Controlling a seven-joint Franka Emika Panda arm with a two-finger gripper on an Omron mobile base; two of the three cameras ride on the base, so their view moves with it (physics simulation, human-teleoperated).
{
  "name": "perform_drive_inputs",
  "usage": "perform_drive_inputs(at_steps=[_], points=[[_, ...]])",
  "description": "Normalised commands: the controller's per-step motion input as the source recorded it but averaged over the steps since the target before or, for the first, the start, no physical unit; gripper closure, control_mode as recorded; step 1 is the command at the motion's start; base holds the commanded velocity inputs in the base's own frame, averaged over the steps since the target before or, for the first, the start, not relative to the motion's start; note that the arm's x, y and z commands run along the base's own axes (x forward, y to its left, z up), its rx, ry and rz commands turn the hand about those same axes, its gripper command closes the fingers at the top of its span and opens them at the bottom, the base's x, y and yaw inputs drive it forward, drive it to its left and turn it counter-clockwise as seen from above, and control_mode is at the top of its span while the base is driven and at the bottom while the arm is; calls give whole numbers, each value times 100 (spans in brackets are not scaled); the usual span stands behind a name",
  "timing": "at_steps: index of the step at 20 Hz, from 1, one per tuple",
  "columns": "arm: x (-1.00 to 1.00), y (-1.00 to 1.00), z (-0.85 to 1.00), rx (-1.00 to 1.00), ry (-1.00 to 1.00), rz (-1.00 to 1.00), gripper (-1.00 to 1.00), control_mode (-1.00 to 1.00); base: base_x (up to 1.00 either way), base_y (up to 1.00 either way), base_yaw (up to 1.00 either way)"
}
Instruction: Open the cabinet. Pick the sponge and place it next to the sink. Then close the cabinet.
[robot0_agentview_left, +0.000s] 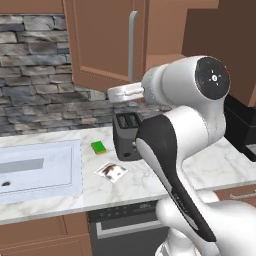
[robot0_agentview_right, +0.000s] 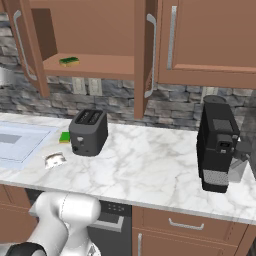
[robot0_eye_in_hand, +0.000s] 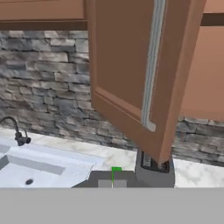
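Right base view, cabinet (robot0_agentview_right: 90, 40): both doors swung open.
Sink (robot0_agentview_left: 40, 170): left end of desk (robot0_agentview_right: 150, 160).
Sponge (robot0_agentview_right: 69, 61): on the cabinet shelf.
Hand: closed, empty.
Risk: arm may clip the open door when reaching in.

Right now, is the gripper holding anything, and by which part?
Nothing is held. The gripper is shut on nothing, facing the open brown wooden cabinet door; the dark green sponge lies on the shelf inside.

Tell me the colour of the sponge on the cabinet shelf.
The sponge is dark green on top with a yellow layer, clearest in the right base view.
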Motion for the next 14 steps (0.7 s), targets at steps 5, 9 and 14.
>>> perform_drive_inputs(at_steps=[5, 9, 14], points=[[0, -85, -5, 6, 5, -31, 100, -100, 0, 0, 0], [0, -81, 0, 9, 5, -31, 100, -100, 0, 0, 0], [4, -50, 7, 8, 8, -24, 100, -100, 0, 0, 0]])
